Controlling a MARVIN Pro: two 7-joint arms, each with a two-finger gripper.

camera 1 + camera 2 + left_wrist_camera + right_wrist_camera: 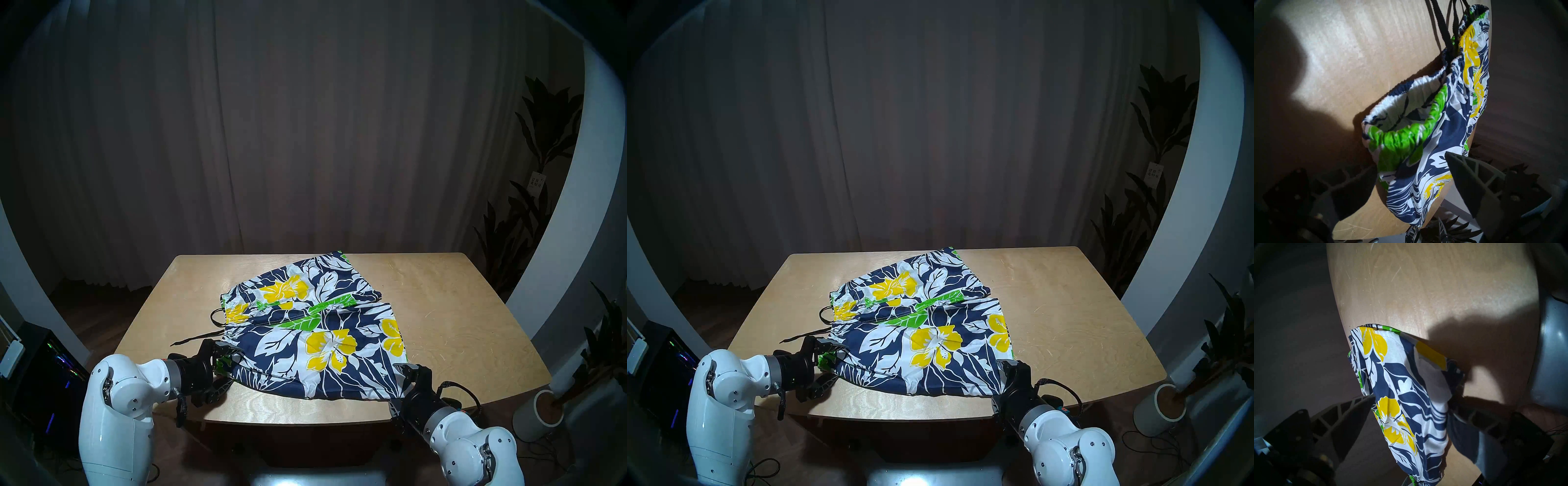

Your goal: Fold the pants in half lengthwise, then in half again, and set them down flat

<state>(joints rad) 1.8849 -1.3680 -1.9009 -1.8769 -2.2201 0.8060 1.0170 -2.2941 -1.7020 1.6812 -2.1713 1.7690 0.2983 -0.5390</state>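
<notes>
Both claws, left [226, 368] and right [400, 383], spread wide around shorts [315, 325] edges.

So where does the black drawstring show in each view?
Head left: drawstring left of centre, on the table beside the waistband.
Head right: drawstring in the same place, a little further left.
Left wrist: drawstring at the top, running down to the waistband.
Right wrist: not in it.
Shared landmark: the gathered waistband.
</notes>
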